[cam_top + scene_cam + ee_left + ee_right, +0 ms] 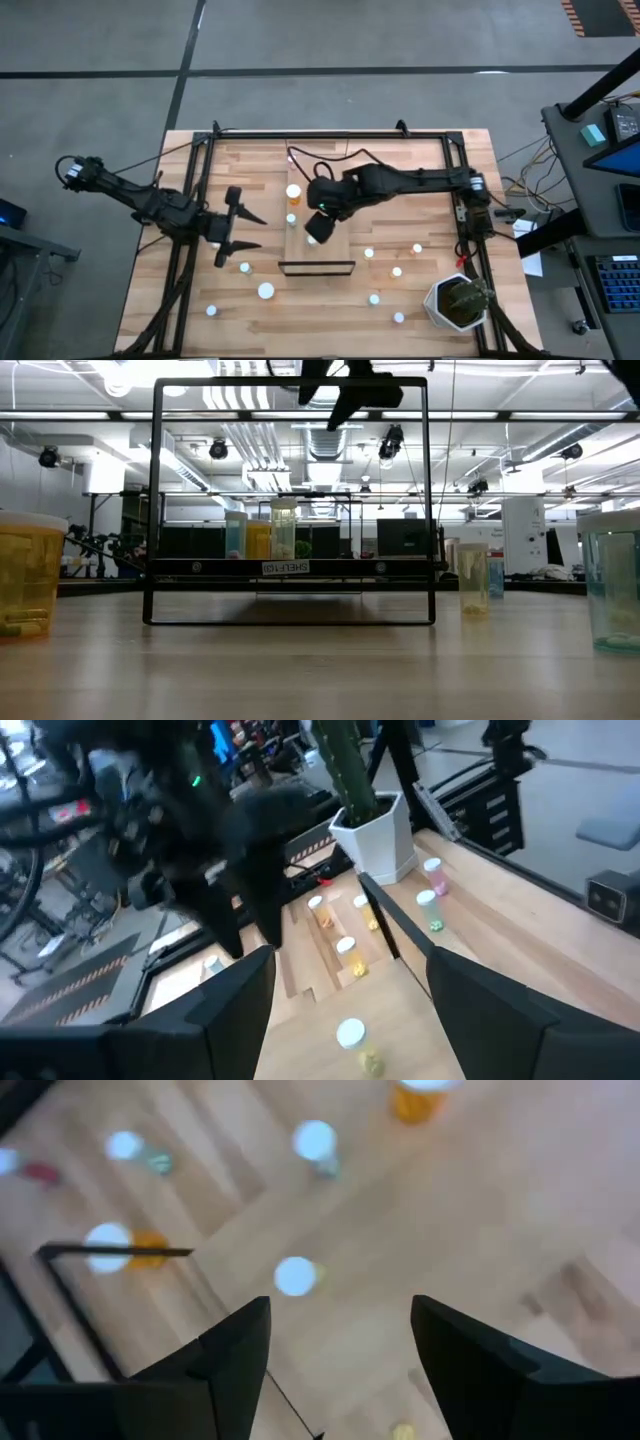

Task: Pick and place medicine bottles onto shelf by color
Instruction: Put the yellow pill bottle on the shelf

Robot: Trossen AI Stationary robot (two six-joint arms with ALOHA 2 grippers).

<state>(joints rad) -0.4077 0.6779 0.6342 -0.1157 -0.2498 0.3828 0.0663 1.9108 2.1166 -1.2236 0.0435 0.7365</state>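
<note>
The shelf (335, 225), a light-wood plank with a dark rail (317, 267) at its near end, lies mid-table. An orange bottle (293, 192) and a smaller one (291, 218) stand on it. My right gripper (316, 222) hovers above the shelf, tilted down and open; in its wrist view (340, 1305) nothing is between the fingers, and a white-capped bottle (295, 1276) stands below. My left gripper (237, 227) hangs open over the table left of the shelf, holding nothing. Loose bottles (266, 291) (397, 271) stand on the tabletop.
A potted plant in a white pot (458, 303) stands at the near right corner. Black frame rails (200, 190) (462, 200) run along both table sides. More loose bottles (244, 267) (211, 311) (374, 299) (418, 248) dot the near half.
</note>
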